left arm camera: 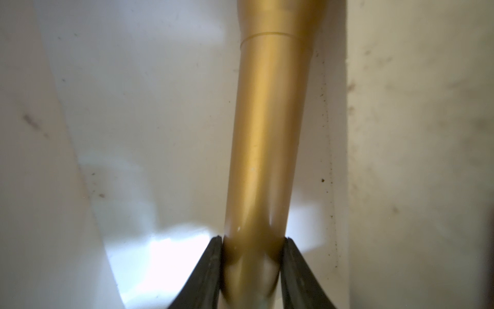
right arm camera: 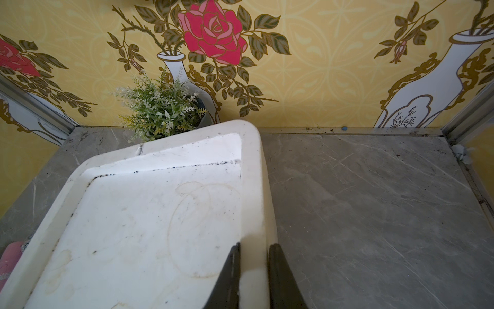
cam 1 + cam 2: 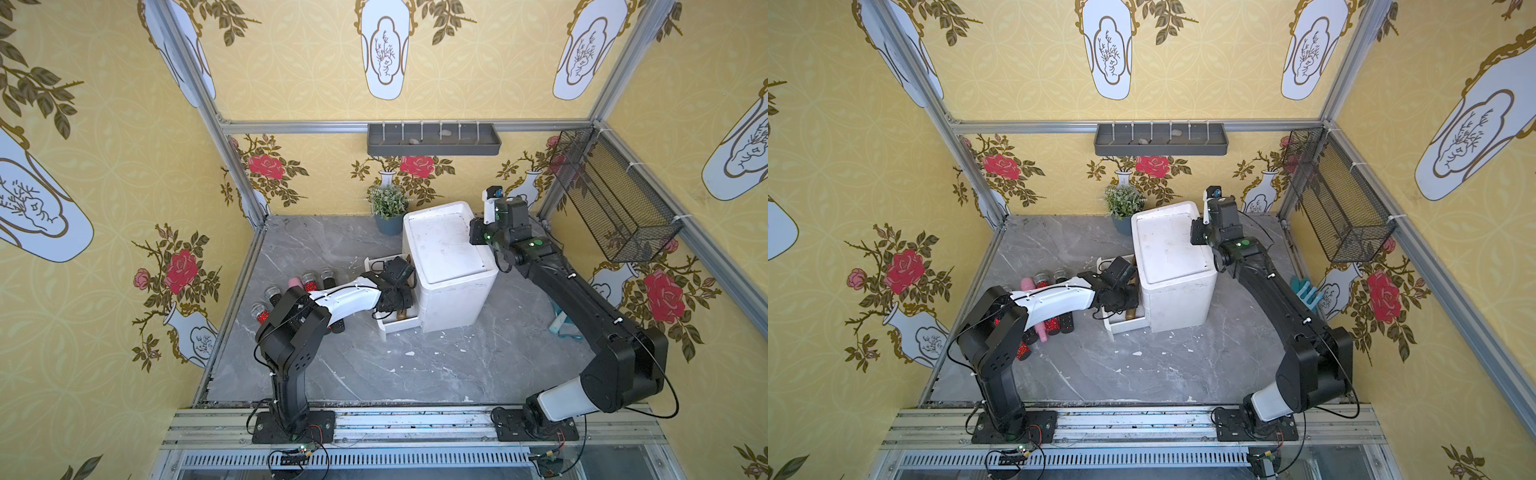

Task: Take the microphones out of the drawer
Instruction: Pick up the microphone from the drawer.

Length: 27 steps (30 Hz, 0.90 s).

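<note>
left claw point(image 1: 252, 239) gripping microphone point(image 1: 267, 133), drawer point(image 3: 395, 326) open

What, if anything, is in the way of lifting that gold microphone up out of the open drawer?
Nothing visible. The left tool grips the microphone by its handle, and the drawer is open above it. Only the cabinet front stands close alongside, so a straight lift looks clear.

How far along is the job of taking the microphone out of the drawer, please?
Done: the drawer stands open. In hand: the left tool is shut on the gold microphone inside the drawer, while the right tool clamps the cabinet rim. Left: lifting the microphone out and setting it down.
</note>
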### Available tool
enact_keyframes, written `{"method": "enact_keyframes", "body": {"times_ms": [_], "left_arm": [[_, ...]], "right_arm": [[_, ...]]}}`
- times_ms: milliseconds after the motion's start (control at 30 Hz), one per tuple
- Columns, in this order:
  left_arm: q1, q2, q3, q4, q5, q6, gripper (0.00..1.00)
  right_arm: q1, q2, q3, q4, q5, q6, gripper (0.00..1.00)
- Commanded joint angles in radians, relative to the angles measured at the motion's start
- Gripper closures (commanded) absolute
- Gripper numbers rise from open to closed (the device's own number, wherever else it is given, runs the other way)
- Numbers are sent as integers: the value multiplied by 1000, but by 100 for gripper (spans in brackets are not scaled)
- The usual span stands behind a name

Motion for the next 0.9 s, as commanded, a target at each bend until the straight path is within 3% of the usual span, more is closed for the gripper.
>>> {"method": "enact_keyframes", "body": {"times_ms": [0, 867], "left_arm": [[-7, 22, -13, 98, -65, -117, 86], [-26, -5, -38, 11, -236, -475, 85]], "right_arm": [[14, 31, -18, -220, -66, 51, 91], [15, 28, -34, -184, -92, 56, 91]]}}
